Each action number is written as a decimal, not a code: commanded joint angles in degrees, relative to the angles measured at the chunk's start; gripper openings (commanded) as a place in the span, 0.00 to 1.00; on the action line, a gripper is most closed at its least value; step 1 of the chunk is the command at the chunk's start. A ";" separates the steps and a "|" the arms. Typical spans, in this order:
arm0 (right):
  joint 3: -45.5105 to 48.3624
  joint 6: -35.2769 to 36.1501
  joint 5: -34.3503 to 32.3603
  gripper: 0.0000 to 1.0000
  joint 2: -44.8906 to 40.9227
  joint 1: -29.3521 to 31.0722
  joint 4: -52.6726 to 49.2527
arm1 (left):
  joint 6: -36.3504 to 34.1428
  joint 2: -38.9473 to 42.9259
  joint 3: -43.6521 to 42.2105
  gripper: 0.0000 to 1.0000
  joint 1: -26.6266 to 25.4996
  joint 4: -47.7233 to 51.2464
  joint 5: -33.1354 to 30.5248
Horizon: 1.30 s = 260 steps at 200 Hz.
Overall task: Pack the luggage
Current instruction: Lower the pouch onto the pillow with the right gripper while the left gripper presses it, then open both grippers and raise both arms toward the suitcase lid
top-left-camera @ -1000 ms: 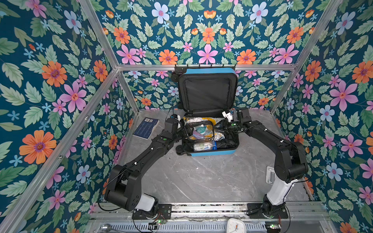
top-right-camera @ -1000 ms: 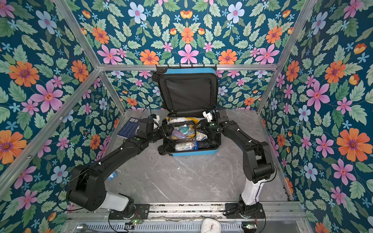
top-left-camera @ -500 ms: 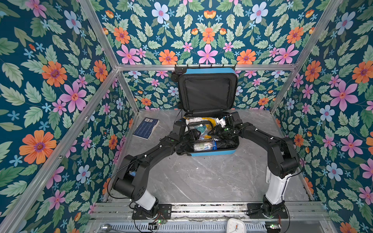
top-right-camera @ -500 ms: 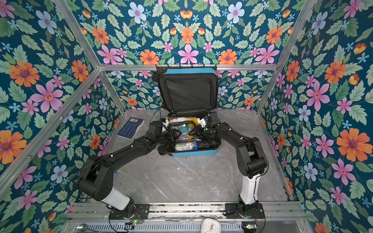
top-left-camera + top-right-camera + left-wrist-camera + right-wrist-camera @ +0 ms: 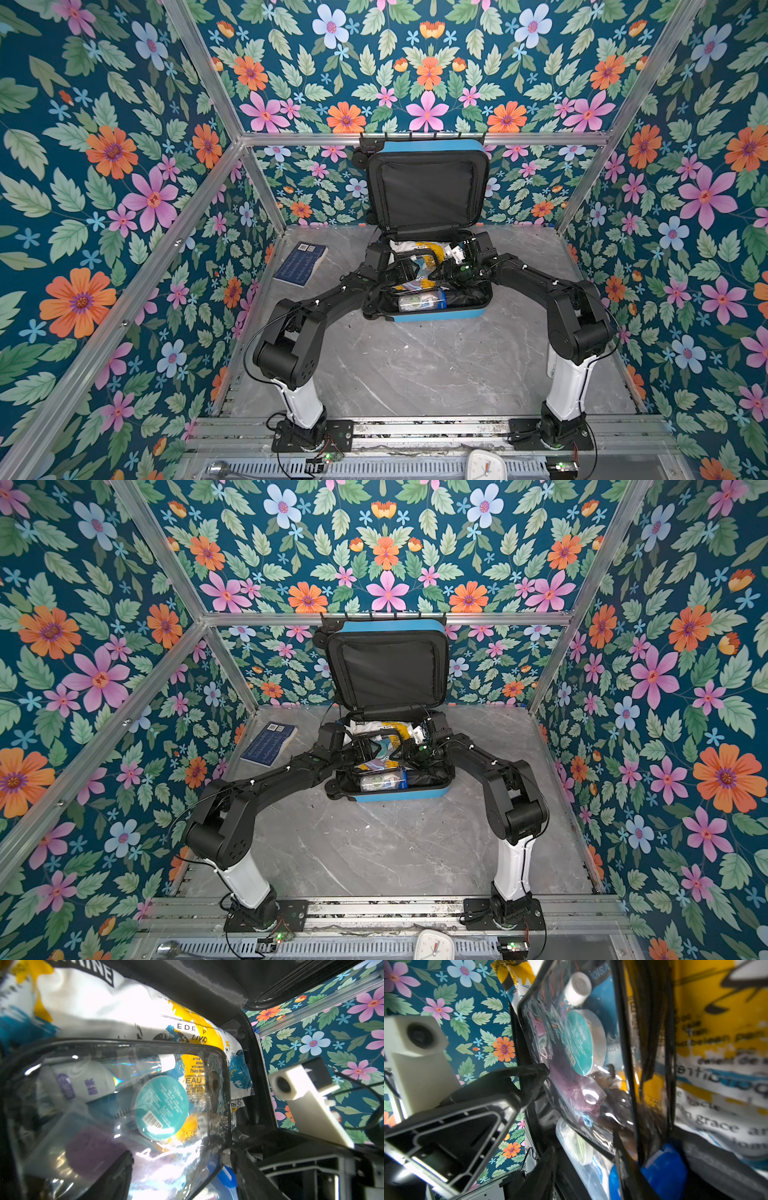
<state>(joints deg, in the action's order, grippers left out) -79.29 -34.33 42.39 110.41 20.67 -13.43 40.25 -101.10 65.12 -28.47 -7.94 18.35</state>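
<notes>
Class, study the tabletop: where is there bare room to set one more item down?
Free: the marble in front of the suitcase, out to the base rail, between the left arm and right arm; a narrower strip toward the right wall. Crowded: inside the suitcase, packed, both arms reaching in. The book takes the back-left patch.

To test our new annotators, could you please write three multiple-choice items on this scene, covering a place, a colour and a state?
1. Relative to the suitcase, where is the book? A) inside it B) on the table, to its left in both top views C) underneath it
2. What colour is the suitcase shell? A) blue B) red C) green
3. How is the lid? A) zipped shut B) taken off C) open, standing upright
Answers: 1B, it lies on bare table; 2A, the outer wall is blue; 3C, its black lining faces us.
</notes>
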 commanded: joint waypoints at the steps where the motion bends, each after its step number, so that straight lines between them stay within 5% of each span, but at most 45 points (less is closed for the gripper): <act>1: 0.53 0.48 -0.98 0.48 -0.64 0.06 0.43 | -1.01 -1.31 1.03 0.78 0.08 -0.03 -0.10; 36: 0.33 1.11 -1.77 0.47 -2.05 0.01 -0.74 | -2.06 -0.96 2.32 0.77 0.08 0.95 0.20; 77: -2.59 3.76 -4.03 0.52 -8.19 -1.92 -5.30 | -8.78 8.96 2.82 0.81 0.24 3.85 -3.59; 126: -11.53 6.88 -11.53 0.73 -14.87 -6.69 -11.38 | -16.86 20.13 3.67 1.00 3.56 -0.49 -12.18; 133: -13.12 6.80 -12.88 0.86 -16.30 -7.57 -12.15 | -18.28 20.84 4.15 1.00 3.81 -1.49 -14.33; 170: -22.71 5.42 -20.06 0.89 -15.92 -10.99 -16.42 | -28.16 22.34 7.17 1.00 4.03 -6.58 -17.73; 219: -24.10 6.51 -25.07 0.98 -17.57 -11.36 -6.69 | -37.10 22.87 10.22 1.00 4.03 -13.90 -17.21; 240: -24.79 5.81 -24.56 0.99 -16.91 -11.71 -4.63 | -34.32 22.66 11.21 1.00 4.36 -13.66 -22.06; 260: -21.72 4.32 -22.74 0.99 -17.76 -12.83 2.46 | -32.38 20.05 15.17 1.00 6.90 -10.57 -18.68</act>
<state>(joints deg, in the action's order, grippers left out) -102.80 -28.56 19.14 93.06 8.75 -19.09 6.94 -79.11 77.01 -23.79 -17.91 -0.60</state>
